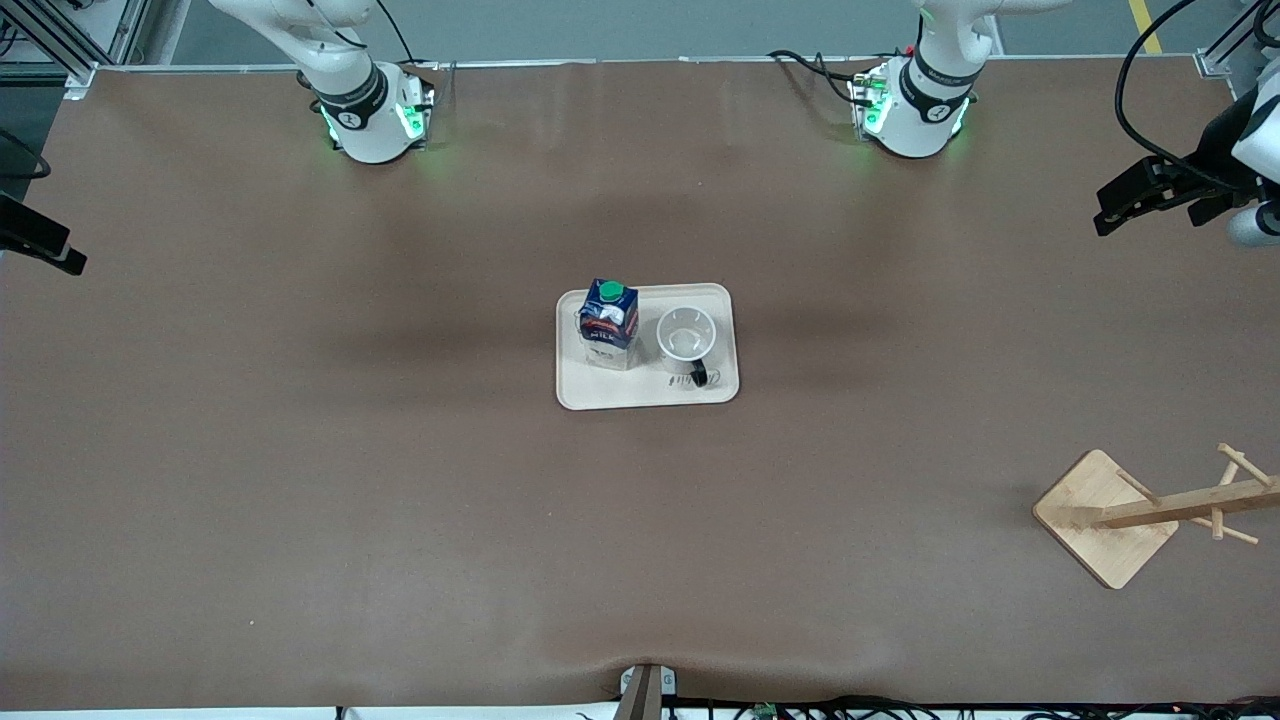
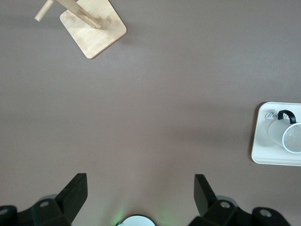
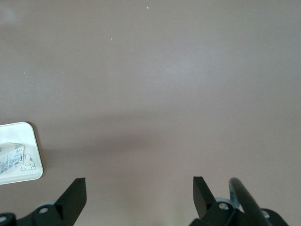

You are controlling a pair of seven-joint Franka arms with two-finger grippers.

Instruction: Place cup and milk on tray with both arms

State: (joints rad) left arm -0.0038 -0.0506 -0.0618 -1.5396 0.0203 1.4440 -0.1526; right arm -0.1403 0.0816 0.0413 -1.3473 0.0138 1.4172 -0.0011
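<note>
The cream tray [image 1: 650,395] lies at the middle of the table. The dark-blue milk carton [image 1: 610,320] with its green cap stands upright on it, toward the right arm's end. The white cup [image 1: 686,335] stands upright beside it on the tray, black handle toward the front camera. My left gripper [image 1: 1110,212] hangs open and empty over the left arm's end of the table. My right gripper [image 1: 45,245] is open and empty over the right arm's end. The left wrist view shows open fingers [image 2: 75,193], the cup [image 2: 294,139] and the tray [image 2: 263,153]. The right wrist view shows open fingers [image 3: 75,195], the tray's corner [image 3: 29,136] and the carton's pale lower part [image 3: 9,162].
A wooden rack with pegs on a square base [image 1: 1105,520] stands near the front camera at the left arm's end; it also shows in the left wrist view [image 2: 94,30]. Brown table surface surrounds the tray.
</note>
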